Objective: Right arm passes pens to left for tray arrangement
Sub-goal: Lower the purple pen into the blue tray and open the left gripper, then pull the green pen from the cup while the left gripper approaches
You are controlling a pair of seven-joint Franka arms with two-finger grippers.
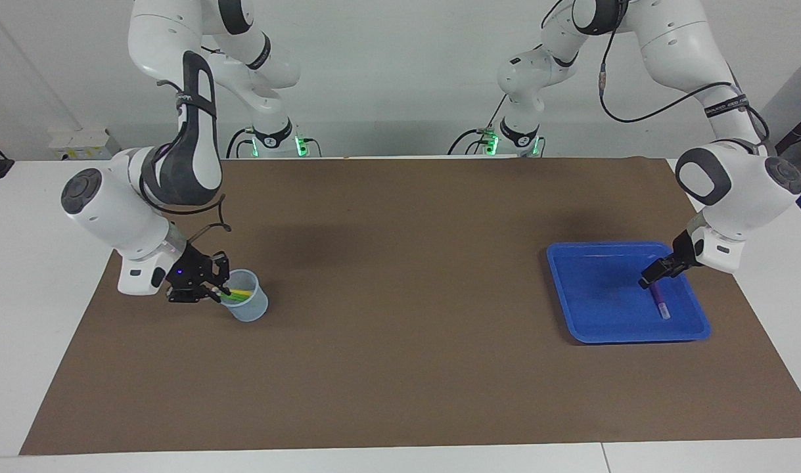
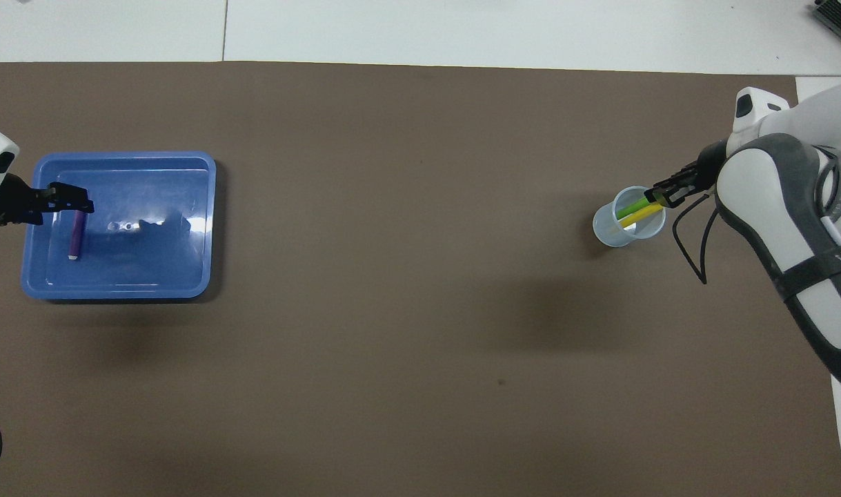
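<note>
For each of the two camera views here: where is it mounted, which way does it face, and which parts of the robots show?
Facing view: high across the table, looking at both whole arms; right gripper at the translucent pale-blue cup.
Overhead view: above the robots' end, looking steeply down; only forearms and grippers show.
Shared: brown mat, shallow bright-blue plastic tray holding the slim purple pen, left gripper over it; sides mirrored.

- A translucent pale-blue cup (image 1: pixel 248 304) is seen standing upright on the mat, at about 9 o'clock in the facing view.
- A brown mat (image 1: pixel 400 368) is laid over a white table (image 1: pixel 19 276).
- A small whitish box (image 1: pixel 83 143) is seen at about 10 o'clock.
</note>
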